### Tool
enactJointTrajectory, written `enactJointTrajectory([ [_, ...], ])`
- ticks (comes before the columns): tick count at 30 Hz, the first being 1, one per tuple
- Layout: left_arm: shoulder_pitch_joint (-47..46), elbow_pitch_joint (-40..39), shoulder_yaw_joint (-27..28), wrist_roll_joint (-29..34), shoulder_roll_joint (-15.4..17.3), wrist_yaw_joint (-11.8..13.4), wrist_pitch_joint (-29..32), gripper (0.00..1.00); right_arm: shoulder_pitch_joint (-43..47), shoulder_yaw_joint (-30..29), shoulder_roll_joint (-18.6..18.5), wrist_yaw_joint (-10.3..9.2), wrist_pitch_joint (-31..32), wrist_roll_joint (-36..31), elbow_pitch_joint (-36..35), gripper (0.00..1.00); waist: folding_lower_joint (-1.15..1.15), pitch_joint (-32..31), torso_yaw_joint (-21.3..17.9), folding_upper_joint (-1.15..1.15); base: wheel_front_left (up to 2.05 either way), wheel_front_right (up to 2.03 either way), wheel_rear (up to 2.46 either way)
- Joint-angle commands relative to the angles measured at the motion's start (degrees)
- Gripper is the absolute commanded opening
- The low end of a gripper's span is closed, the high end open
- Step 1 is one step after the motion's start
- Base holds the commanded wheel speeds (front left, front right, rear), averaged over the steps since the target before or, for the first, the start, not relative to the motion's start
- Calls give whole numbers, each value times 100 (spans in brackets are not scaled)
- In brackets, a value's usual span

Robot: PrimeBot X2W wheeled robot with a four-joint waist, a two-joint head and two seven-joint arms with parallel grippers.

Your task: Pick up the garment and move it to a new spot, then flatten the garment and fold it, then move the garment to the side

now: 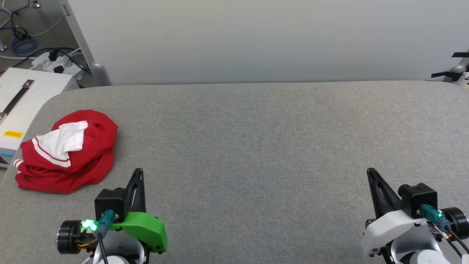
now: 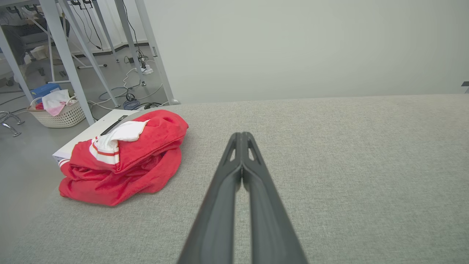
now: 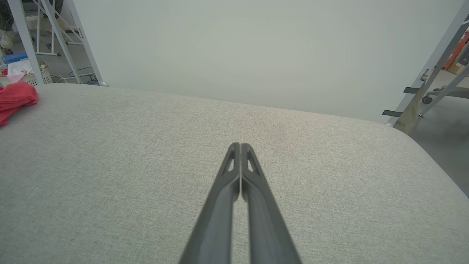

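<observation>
The garment (image 1: 91,146) lies crumpled near the left edge of the grey padded table (image 1: 256,146). It looks light and soft, so a raised red fold seems best to pinch. The left gripper (image 1: 139,172) and the right gripper (image 1: 370,171) are both clenched on nothing.

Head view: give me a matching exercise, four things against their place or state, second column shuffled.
1 garment
2 left gripper
3 right gripper
4 white box

a shut, lower right
b crumpled on the table, left end
c beyond the table's left edge
d shut, lower left

Pairs: 1-b, 2-d, 3-a, 4-c
</observation>
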Motion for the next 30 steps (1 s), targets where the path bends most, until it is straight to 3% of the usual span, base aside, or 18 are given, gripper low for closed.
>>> enactJointTrajectory([
  [1, -77, 9, 6, 55, -24, -17, -5, 0, -93, -10, 4, -4, 16, -55, 6, 0, 0, 0, 0, 0, 0, 0, 0],
  [30, -77, 9, 6, 55, -24, -17, -5, 0, -93, -10, 4, -4, 16, -55, 6, 0, 0, 0, 0, 0, 0, 0, 0],
])
